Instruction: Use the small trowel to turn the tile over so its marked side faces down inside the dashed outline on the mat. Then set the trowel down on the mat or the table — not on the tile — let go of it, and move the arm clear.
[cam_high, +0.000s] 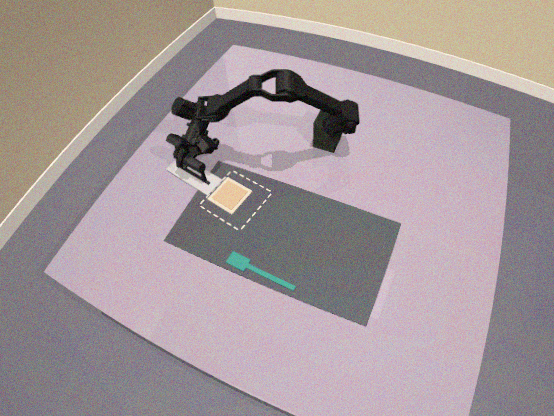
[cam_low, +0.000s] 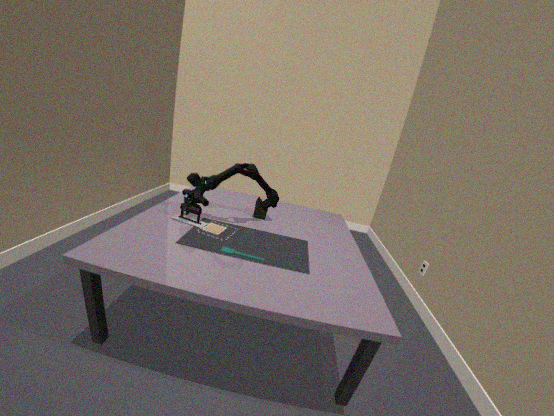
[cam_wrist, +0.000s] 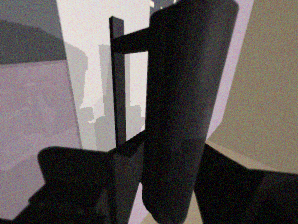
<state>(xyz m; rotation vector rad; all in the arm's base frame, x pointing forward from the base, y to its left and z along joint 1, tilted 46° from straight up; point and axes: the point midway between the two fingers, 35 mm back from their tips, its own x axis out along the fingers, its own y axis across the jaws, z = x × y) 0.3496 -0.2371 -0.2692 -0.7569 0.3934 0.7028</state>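
My gripper (cam_high: 189, 159) (cam_low: 191, 207) (cam_wrist: 166, 134) is shut on the black handle of the white-bladed trowel (cam_high: 199, 187) (cam_low: 190, 222) (cam_wrist: 90, 25). The blade is low and roughly level, with its front edge close to the tile's upper-left side in the top view; whether they touch cannot be told. The tile (cam_high: 230, 195) (cam_low: 215, 228) looks flat on the mat (cam_high: 320, 235) (cam_low: 280, 247), with a plain pale orange face and cream border up. Its underside is hidden. It sits against the upper-left line of the dashed outline (cam_high: 255, 210).
A teal flat-headed tool (cam_high: 238, 261) (cam_low: 242, 254) lies along the mat's near edge. The arm's base (cam_high: 327, 131) (cam_low: 260, 209) stands behind the mat. The blade's rear part extends over the lilac table (cam_high: 125, 215) (cam_low: 135, 245), left of the mat.
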